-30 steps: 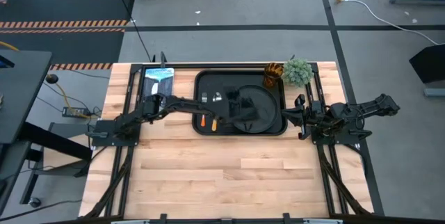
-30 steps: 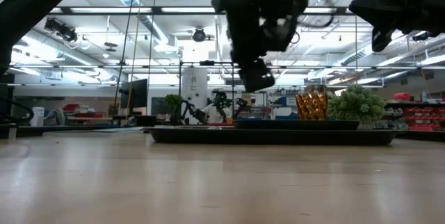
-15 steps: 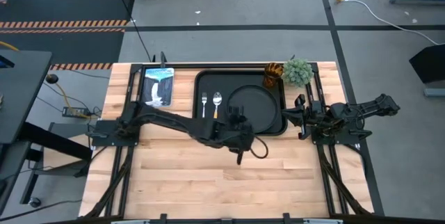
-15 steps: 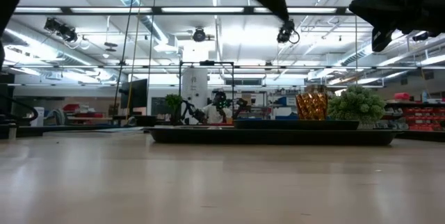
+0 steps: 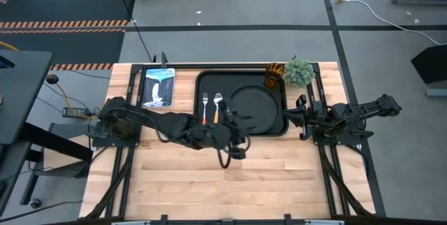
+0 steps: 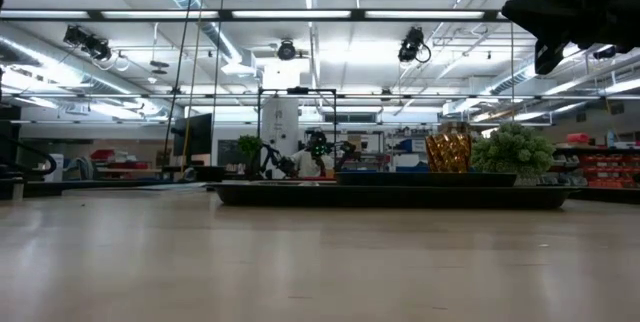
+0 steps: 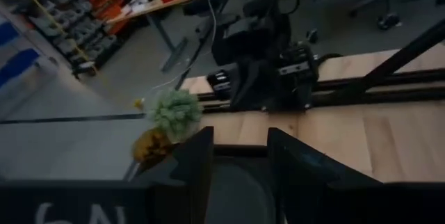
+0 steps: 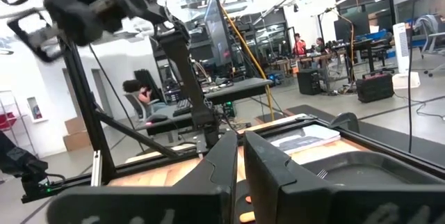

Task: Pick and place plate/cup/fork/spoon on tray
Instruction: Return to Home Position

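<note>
Left end effector (image 5: 234,148) motion-smeared from above, fingers not resolved there. Plate (image 6: 400,175) shows above tray (image 6: 390,195) rim in low view; fork and spoon unseen there. Cup (image 7: 151,147) blurred, partly behind a finger in left wrist view. Right arm cut off by low view's top edge.

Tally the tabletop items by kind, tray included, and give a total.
Tray: 1
Plate: 1
Cup: 1
Fork: 1
Spoon: 1
Plant ball: 1
Booklet: 1
Total: 7
</note>
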